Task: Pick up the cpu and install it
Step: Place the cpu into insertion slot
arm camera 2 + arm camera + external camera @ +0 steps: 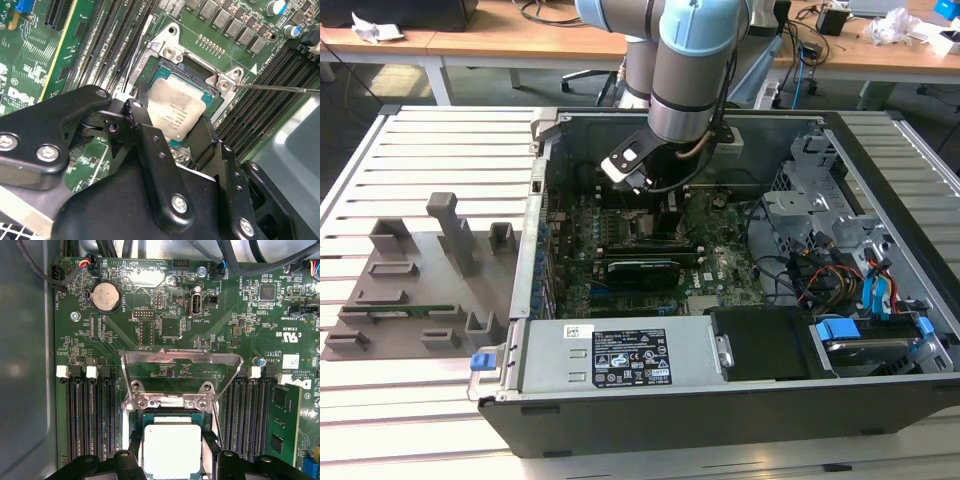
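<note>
The cpu (177,107) is a flat square chip with a silvery top, and it lies level within the metal-framed socket (172,47) on the green motherboard. My gripper (172,120) is shut on it, with a black finger (137,117) against each of two opposite edges. In the first wrist view the cpu (172,450) sits between the fingertips (134,452), just below the socket's raised shiny load plate (182,362). I cannot tell whether the chip rests in the socket or hovers just over it. In the exterior view the arm reaches down into the open computer case (720,400), its gripper (658,208) low over the board.
Black memory slots (90,415) flank the socket on both sides. A thin metal lever (280,89) juts out beside the socket. The case holds a power supply (620,355), a drive cage with cables (840,250) and an expansion card (640,272). A grey fixture tray (420,290) stands at the exterior view's left.
</note>
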Motion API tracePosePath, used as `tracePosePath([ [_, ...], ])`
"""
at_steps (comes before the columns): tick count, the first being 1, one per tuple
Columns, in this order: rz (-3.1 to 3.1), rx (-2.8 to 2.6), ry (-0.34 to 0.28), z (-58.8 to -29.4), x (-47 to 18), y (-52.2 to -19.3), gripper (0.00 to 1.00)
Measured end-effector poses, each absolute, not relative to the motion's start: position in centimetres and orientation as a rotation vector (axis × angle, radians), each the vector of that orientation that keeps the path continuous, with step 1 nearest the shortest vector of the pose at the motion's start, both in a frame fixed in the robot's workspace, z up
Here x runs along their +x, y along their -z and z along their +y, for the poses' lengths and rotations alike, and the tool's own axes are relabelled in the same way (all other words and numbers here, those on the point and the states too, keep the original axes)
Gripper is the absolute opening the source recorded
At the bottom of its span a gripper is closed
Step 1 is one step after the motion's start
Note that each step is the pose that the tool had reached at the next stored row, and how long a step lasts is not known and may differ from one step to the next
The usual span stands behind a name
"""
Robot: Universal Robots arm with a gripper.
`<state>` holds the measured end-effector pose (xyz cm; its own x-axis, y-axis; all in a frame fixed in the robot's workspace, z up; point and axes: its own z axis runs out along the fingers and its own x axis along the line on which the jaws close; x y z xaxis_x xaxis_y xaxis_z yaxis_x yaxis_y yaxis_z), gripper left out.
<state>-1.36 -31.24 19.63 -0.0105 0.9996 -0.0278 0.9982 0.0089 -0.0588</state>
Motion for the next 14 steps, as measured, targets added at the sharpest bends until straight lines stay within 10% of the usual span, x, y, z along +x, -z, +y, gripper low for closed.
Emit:
tracePosePath([
  [14,-2.210,-2.197,-0.092,-31.18,-1.48,-19.39,0.55],
])
